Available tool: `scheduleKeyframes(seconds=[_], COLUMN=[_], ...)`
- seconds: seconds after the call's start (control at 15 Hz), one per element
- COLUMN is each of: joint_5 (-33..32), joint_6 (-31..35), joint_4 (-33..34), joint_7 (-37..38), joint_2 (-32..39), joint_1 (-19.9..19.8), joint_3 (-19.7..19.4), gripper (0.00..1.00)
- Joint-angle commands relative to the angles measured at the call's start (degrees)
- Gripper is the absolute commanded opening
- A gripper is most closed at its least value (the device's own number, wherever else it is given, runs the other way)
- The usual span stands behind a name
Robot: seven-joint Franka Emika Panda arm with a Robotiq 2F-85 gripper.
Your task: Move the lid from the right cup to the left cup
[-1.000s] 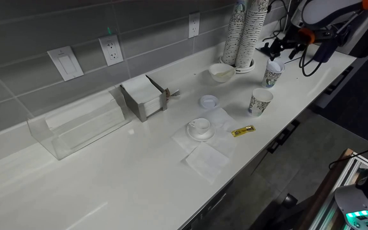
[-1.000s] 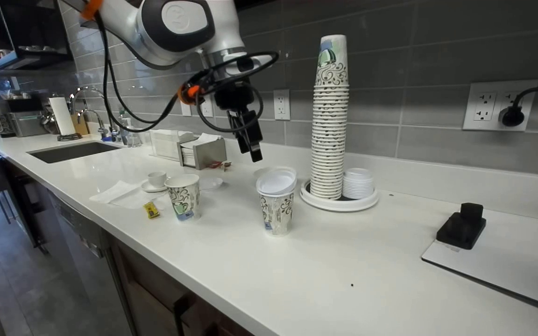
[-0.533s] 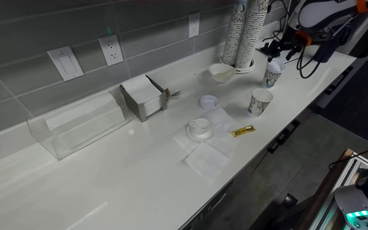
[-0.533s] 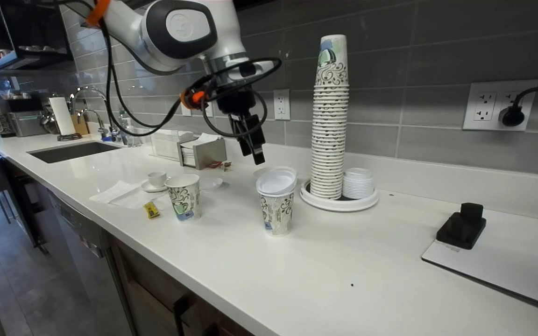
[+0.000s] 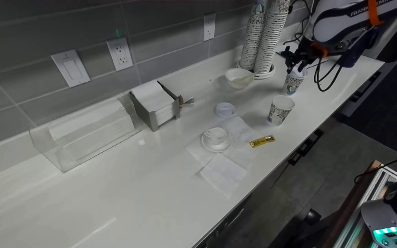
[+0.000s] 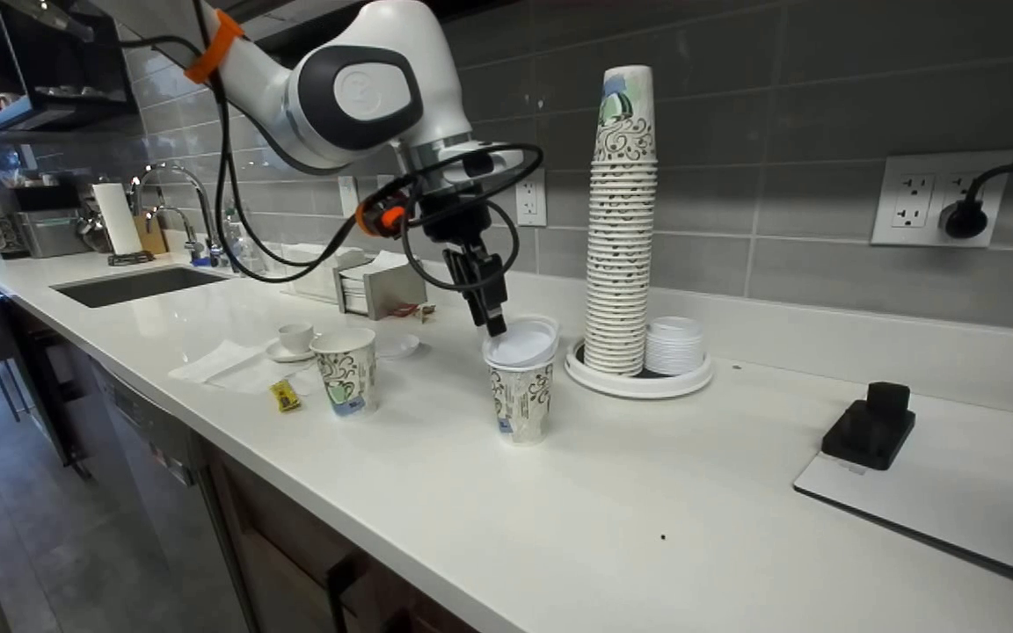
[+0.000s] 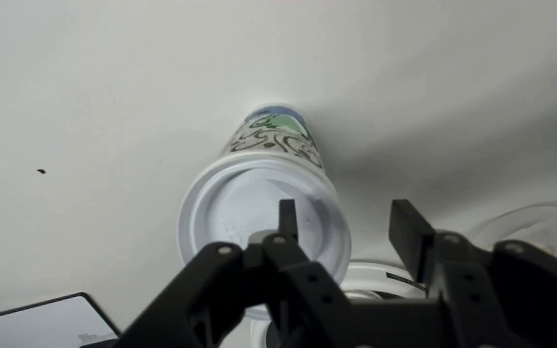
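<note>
The lid (image 6: 524,341) lies on the mouth of the right cup (image 6: 521,406), a little aslant by its look in an exterior view, and the cup stands upright on the tabletop (image 6: 761,527). The step in hand would be the approach for the grasp; the transfer itself is not yet begun. The tool (image 7: 344,211) is poised over the lid's edge, its jaws standing well apart with nothing held between them; in the wrist view one of the fingers (image 7: 287,220) overlies the lid while the other lies past its rim. Whether a tip touches the lid cannot be told. That gap looks narrower than the lid, so the next move probably calls for lowering a little and pinching the rim rather than spanning it, then lifting straight up so the cup is not dragged along. The left cup (image 6: 346,374) stands near by, upright and uncovered.
</note>
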Motion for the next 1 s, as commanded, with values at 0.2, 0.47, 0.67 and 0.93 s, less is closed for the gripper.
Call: scheduleKeyframes(seconds=[0.2, 0.47, 0.67, 0.93], joint_5=[-1.1, -2.6, -4.4, -7.4], joint_6=[1.0, 1.3, 1.3, 1.2], joint_4=[0.2, -0.1, -0.1, -0.6], joint_7=[0.3, 1.1, 1.9, 2.7], joint_2=[1.4, 0.9, 0.8, -0.8], joint_1=[1.5, 1.8, 1.7, 1.8], joint_3=[-1.2, -1.7, -2.3, -3.0], gripper=[0.2, 0.0, 0.0, 0.0])
